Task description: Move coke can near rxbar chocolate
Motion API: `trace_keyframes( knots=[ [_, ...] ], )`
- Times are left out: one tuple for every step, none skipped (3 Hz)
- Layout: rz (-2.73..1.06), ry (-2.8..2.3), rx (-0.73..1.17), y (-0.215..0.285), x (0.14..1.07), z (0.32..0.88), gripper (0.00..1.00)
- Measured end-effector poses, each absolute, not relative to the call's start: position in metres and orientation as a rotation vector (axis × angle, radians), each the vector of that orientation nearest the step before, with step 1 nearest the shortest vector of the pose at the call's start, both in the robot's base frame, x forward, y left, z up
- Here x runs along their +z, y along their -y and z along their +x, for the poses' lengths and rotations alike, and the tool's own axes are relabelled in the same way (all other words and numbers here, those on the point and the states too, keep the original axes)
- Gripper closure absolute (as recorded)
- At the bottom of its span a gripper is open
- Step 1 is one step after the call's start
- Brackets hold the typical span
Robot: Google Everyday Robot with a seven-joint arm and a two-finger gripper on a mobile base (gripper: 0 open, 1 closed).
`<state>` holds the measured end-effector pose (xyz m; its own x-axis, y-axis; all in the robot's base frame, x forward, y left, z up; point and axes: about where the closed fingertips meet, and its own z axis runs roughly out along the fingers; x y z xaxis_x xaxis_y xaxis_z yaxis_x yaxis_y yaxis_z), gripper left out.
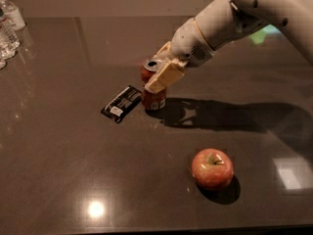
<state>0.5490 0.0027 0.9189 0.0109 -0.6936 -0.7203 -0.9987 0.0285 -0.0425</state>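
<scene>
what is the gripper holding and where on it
The gripper holds the coke can by its upper sides, just under the rim. The can stands upright on the table, beside the rxbar chocolate.

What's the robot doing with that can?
The white robot arm's gripper has its jaws closed on the small red coke can, upright on the dark table right beside the flat black rxbar chocolate. A red-yellow apple sits apart, nearer the front.
</scene>
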Motion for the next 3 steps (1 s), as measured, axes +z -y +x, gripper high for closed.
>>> trace_keyframes(
  knots=[
    [-1.725, -1.741, 0.691, -0.0042, 0.9172, 0.5496, 1.0],
    [-1.723, -1.738, 0.7, -0.0082, 0.9137, 0.5516, 0.84],
    [-1.72, -1.741, 0.708, -0.0095, 0.9088, 0.5541, 0.6]
  ],
)
